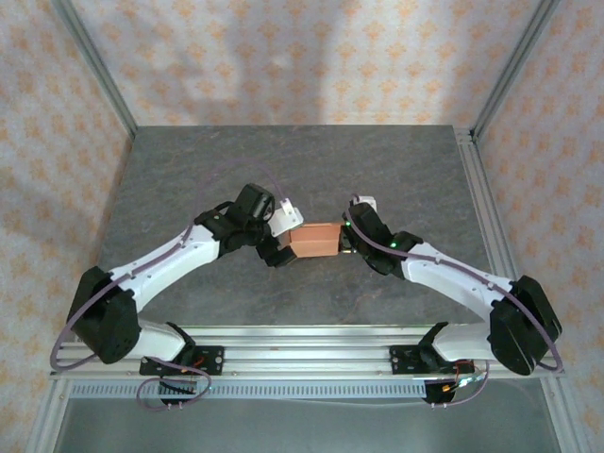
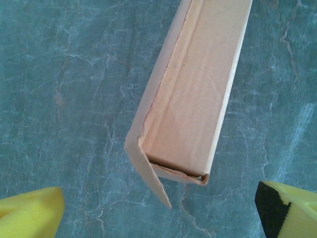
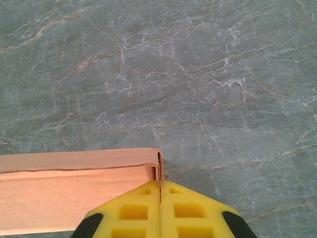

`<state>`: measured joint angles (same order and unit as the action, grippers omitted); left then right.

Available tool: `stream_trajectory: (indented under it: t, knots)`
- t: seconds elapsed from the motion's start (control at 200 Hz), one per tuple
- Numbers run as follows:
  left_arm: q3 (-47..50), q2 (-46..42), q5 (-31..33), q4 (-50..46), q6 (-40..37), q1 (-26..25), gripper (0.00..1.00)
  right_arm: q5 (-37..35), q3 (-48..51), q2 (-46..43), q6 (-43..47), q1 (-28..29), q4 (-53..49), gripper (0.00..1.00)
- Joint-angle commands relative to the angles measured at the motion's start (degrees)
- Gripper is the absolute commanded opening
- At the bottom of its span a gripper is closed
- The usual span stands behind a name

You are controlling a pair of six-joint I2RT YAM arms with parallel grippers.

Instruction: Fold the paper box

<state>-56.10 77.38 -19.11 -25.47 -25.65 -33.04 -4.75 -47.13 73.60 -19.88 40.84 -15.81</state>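
From the near edge, the two arms reach inward and meet at the paper box, which is held above the tabletop roughly midway across. The right pincer is pressed shut, with the box's thin end wall nipped between its yellow pads. The left pincer stands wide and touches nothing, the box's other end just ahead of it. To my eye the folding is well along: the long walls stand upright, yet a corner flap at the left end juts loose and wants tucking. The box holds nothing but bare card. Beyond it lies grey, veined tabletop.
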Motion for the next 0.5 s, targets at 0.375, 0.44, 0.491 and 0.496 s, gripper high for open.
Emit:
stream_trajectory:
  t: [0.375,0.44,0.491,0.496]
  knots:
    - [-1.68,-6.52,14.42,-2.95,28.65,-4.31,0.86,-2.45,-5.30,2.44,1.14,0.29,-6.06,0.00]
    - [-3.10,-4.77,14.84,-4.48,29.52,-5.21,0.79,-2.53,-6.11,3.05,1.25,0.38,-6.49,0.00]
    - [-4.15,-3.31,13.90,-5.05,29.95,-5.53,0.72,-2.63,-6.58,3.44,1.38,0.46,-6.82,0.00]
    - [-4.26,-3.17,13.87,-5.08,29.96,-5.54,0.72,-2.63,-6.66,3.46,1.36,0.47,-6.84,0.00]
